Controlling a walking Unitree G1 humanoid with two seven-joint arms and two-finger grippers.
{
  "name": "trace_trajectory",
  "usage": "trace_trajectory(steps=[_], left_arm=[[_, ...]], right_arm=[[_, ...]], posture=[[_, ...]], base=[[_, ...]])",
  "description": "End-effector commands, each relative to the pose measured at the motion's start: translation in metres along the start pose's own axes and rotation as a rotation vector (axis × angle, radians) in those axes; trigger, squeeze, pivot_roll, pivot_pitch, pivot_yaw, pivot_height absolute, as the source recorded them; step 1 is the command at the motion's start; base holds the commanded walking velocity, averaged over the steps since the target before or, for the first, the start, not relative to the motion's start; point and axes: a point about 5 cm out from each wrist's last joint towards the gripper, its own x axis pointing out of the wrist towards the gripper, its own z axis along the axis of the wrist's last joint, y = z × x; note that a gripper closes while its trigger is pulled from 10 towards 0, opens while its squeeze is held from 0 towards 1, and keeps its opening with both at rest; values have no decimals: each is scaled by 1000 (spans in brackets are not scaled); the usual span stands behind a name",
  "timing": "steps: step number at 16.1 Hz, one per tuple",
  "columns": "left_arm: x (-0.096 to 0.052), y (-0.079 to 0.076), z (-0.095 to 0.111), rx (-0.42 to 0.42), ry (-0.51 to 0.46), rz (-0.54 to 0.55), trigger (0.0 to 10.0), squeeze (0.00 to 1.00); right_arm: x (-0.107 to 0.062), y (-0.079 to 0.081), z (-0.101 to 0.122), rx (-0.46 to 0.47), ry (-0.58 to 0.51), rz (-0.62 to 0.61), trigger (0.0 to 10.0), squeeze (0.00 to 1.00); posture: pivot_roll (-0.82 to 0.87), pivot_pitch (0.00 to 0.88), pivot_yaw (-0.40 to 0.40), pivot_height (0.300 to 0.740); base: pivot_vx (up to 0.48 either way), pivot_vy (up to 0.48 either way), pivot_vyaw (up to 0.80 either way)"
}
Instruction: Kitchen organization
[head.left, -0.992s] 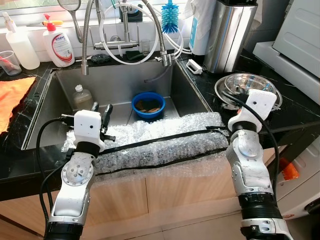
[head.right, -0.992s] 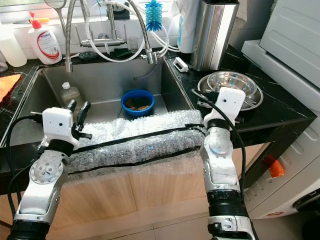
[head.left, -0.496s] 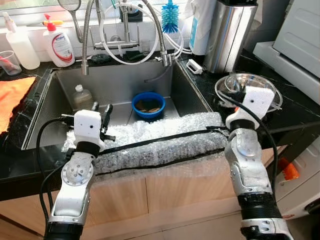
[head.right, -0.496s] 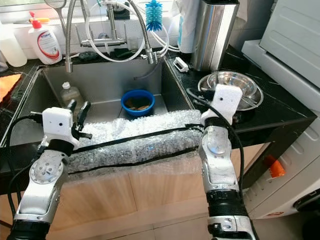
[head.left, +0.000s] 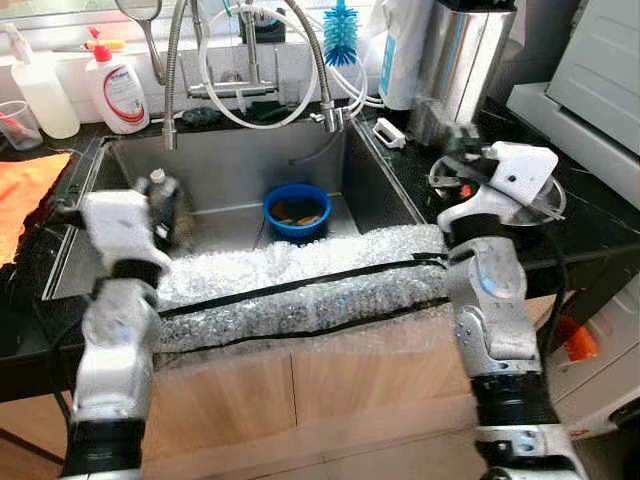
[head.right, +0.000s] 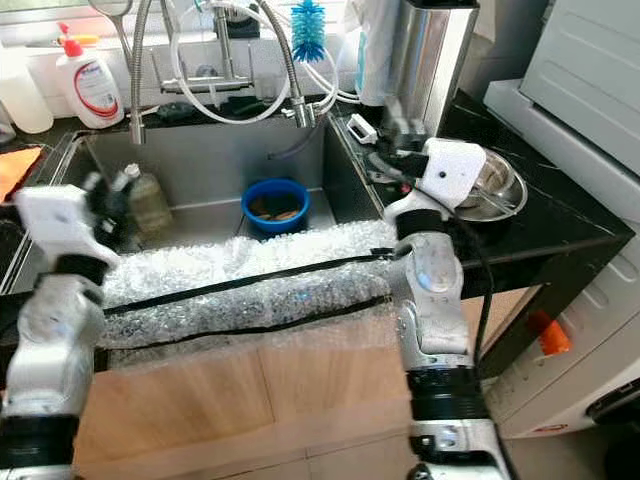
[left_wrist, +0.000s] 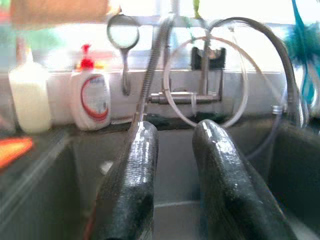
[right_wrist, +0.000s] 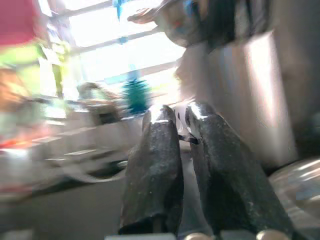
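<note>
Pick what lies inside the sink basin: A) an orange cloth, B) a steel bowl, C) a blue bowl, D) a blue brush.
C: the blue bowl sits on the sink floor, near a small bottle.

A black, veined stone countertop (head.left: 590, 215) runs left to right around a recessed stainless-steel sink (head.left: 235, 165). Below its near edge are pale wooden cabinet fronts (head.left: 330, 385). Along the far side, a white-tiled ledge (head.left: 70, 75) sits under a bright window (left_wrist: 150, 10) that floods the scene with daylight. A tall chrome spring-neck faucet (head.left: 175, 70) rises at the far rim. To the right stands a white appliance (head.left: 600, 70).
</note>
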Motion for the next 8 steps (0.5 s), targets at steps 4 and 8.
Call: trace_trajectory(steps=[4,8], left_arm=[[0,-17,6,-346,74,-207,10000,0],[0,-34,9,-647,100,-274,10000,0]], right_arm=[[-2,3,16,297,-39,149,10000,0],[-23,13,18,732,-29,331,10000,0]], posture=[[14,0,-1,740],[11,0,-1,740]], base=[[0,0,0],[0,0,0]])
